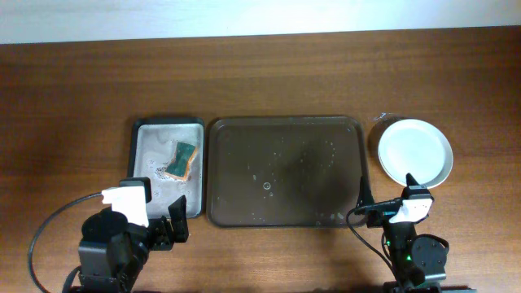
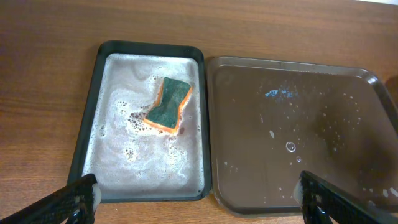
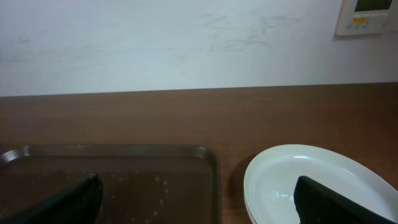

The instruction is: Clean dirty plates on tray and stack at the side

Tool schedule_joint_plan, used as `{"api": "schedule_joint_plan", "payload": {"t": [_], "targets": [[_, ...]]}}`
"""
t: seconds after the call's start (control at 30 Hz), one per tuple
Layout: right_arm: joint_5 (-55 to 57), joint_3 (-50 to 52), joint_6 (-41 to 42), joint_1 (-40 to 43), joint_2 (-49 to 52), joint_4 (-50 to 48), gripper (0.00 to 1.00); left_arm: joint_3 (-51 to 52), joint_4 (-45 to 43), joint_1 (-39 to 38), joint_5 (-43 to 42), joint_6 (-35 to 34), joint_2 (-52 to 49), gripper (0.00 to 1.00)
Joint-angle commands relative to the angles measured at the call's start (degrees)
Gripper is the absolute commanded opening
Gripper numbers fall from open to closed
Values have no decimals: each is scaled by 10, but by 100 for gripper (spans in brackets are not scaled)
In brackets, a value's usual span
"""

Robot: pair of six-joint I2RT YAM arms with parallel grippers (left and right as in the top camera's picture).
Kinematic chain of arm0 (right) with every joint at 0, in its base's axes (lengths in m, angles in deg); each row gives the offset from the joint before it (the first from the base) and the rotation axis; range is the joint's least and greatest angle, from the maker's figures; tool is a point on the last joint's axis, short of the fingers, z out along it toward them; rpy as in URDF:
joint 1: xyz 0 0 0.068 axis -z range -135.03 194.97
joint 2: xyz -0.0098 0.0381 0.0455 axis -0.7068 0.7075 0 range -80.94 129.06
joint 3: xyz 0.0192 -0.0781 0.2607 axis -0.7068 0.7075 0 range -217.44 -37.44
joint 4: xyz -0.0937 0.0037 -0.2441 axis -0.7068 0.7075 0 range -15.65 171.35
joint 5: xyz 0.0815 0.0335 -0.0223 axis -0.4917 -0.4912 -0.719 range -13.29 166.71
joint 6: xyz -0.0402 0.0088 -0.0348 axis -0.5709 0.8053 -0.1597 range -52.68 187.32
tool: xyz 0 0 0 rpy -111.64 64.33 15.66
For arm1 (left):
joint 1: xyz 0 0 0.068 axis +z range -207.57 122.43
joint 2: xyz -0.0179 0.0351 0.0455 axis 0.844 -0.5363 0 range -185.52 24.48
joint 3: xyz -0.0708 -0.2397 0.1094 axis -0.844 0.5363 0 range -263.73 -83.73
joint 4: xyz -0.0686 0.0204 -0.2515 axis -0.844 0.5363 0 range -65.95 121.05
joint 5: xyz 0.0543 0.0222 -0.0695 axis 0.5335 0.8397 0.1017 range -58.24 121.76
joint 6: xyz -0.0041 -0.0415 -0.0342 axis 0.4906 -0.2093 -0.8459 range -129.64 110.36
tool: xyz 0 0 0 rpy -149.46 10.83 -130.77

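A large brown tray (image 1: 285, 213) lies mid-table, wet with droplets and holding no plates; it also shows in the left wrist view (image 2: 292, 93) and the right wrist view (image 3: 112, 168). White plates (image 1: 415, 151) sit stacked to its right, also in the right wrist view (image 3: 317, 177). A green and orange sponge (image 1: 185, 159) lies in a small dark soapy tray (image 1: 140, 134), also seen in the left wrist view as sponge (image 2: 168, 104) and tray (image 2: 93, 93). My left gripper (image 2: 198, 199) is open and empty, near the front of the soapy tray. My right gripper (image 3: 196, 199) is open and empty, between big tray and plates.
The wooden table runs to a white wall at the back (image 3: 186, 43). A wall control panel (image 3: 367, 15) hangs at the upper right. A dark shadow lies beside the plate stack. A black cable (image 1: 49, 228) loops by the left arm.
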Motion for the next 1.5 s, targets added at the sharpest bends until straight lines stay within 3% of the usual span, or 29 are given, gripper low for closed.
{"api": "schedule_joint_plan", "payload": {"t": [0.0,0.57,0.7,0.83,0.93,1.03,1.13,1.47], "targets": [[-5,3,-4,3,-5,5,99,2,-1,-1,-4,8,3,100],[-5,3,-4,3,-5,5,99,23,-1,14,16,12,36,100],[-5,3,-4,3,-5,5,99,173,-163,35,17,12,134,100],[-5,3,-4,3,-5,5,99,345,-395,35,17,12,238,100],[-5,3,-4,3,-5,5,99,447,-599,35,10,74,281,99],[-5,3,-4,3,-5,5,99,446,-584,37,7,143,292,99],[-5,3,-4,3,-5,5,99,446,-474,39,-4,130,292,99],[-5,3,-4,3,-5,5,99,446,-477,39,-8,131,292,99]]}}
